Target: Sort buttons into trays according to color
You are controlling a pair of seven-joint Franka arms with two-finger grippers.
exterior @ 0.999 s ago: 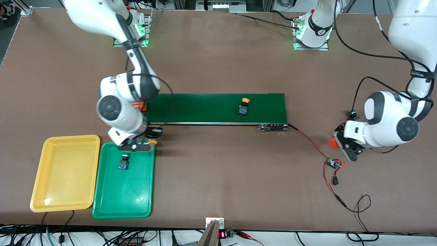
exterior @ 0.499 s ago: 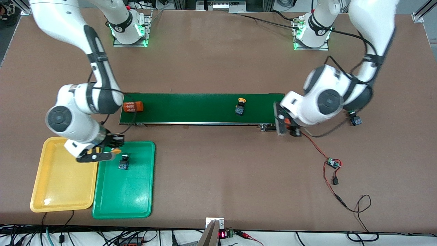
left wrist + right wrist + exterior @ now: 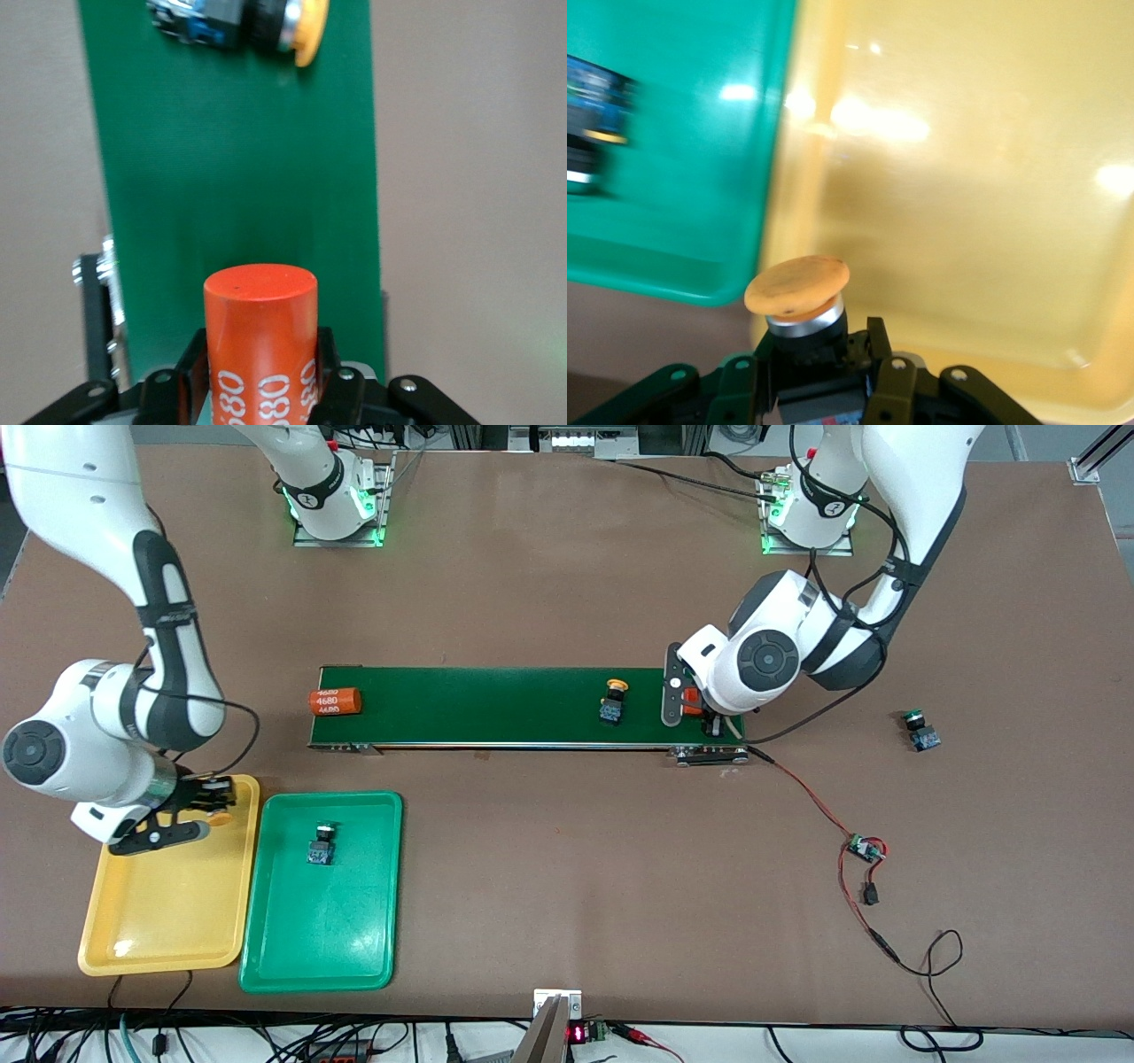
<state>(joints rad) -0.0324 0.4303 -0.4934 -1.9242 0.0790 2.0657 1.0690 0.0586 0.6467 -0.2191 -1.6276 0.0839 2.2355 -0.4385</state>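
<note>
My right gripper (image 3: 190,808) is shut on a yellow-capped button (image 3: 797,288) and holds it over the yellow tray (image 3: 168,921), near the rim next to the green tray (image 3: 337,948). A green-capped button (image 3: 322,844) lies in the green tray. A second yellow-capped button (image 3: 611,700) rides on the dark green belt (image 3: 496,704). A second green-capped button (image 3: 920,731) lies on the table toward the left arm's end. My left gripper (image 3: 695,713) is over the belt's end, shut on an orange cylinder (image 3: 260,328).
Another orange cylinder with white print (image 3: 335,701) lies at the belt's end toward the right arm. A tiny circuit board on red-black wires (image 3: 864,849) lies on the table, nearer to the front camera than the belt's other end.
My right gripper carried the yellow-capped button from the green tray's rim to over the yellow tray. My left arm swung the orange cylinder from the table's end to the belt's end.
</note>
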